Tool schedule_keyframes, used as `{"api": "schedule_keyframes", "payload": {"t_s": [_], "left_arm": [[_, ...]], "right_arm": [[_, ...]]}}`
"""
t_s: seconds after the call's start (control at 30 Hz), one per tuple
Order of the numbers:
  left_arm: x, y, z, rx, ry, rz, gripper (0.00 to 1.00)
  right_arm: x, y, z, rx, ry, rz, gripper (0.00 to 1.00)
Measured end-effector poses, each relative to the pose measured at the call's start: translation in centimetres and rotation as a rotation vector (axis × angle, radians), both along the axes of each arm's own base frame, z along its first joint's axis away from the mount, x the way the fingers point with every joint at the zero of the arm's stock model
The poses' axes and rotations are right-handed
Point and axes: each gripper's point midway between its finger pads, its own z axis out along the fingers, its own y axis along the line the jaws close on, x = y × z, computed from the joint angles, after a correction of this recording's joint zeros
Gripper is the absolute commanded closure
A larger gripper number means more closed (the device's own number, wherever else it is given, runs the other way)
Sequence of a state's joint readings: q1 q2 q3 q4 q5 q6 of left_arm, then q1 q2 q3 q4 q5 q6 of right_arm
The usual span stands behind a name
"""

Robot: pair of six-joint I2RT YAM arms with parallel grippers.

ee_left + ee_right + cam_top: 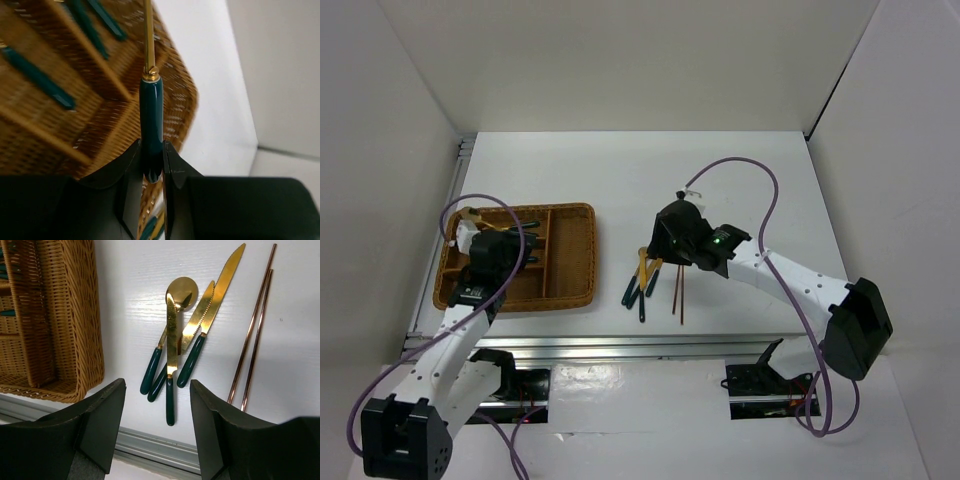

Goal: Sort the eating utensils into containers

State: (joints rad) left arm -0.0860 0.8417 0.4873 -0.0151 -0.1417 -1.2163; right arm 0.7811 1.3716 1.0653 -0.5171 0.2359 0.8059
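Plainly, one utensil [151, 115] was pinched by its teal handle in the left hand [151, 150], whose fingers were closed on it, with the gold neck pointing away over the tray [172, 90]. The head ran out of view, so its kind could not be told. Held by the handle's end like that, it looked set to be lowered lengthwise into a compartment, along the dividers. At least three teal handles already lay in the tray's compartments in the left wrist view, roughly in line with those dividers.

On the table [125, 285], just beside the tray, six pieces waited: one spoon [181, 290], three knives [226, 275] and two chopsticks [256, 320]. The four teal-handled ones overlapped in a fan, and a knife tip crossed the spoon's bowl. The chopsticks lay side by side, a little apart from them. The right hand [157, 385] hung above this cluster with its fingers partly open and nothing between them. It was probably centred there to take the topmost knife, which would free the others.
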Motion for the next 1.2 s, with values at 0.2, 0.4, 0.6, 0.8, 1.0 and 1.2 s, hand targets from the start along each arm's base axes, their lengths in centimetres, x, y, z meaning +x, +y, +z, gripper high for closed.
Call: {"api": "schedule_keyframes", "payload": {"t_s": [0.2,0.4,0.6,0.8,1.0,1.2], "left_arm": [[-1.9,3.1,-4.8,-0.016,0.215,0.229,0.71],[-1.9,3.9,-7.3,-0.042,0.363,0.335,0.70],[-1.3,4.0,-7.3,-0.089,0.375,0.385,0.67],[-1.0,4.1,-7.2,-0.152,0.367,0.436,0.61],[-0.7,4.2,-7.7,-0.175,0.376,0.455,0.45],[0.0,4.3,-7.1,-0.173,0.393,0.454,0.44]], "right_arm": [[0.1,-0.1,-0.2,-0.010,0.001,0.010,0.38],[-0.4,-0.6,-1.6,-0.036,0.027,0.014,0.38],[-0.7,-0.8,-2.2,-0.046,0.038,0.014,0.38],[-0.7,-0.8,-2.3,-0.052,0.039,0.018,0.38],[-0.7,-0.8,-3.2,-0.079,0.055,0.034,0.38],[-0.8,-0.7,-3.9,-0.096,0.069,0.050,0.38]]}}
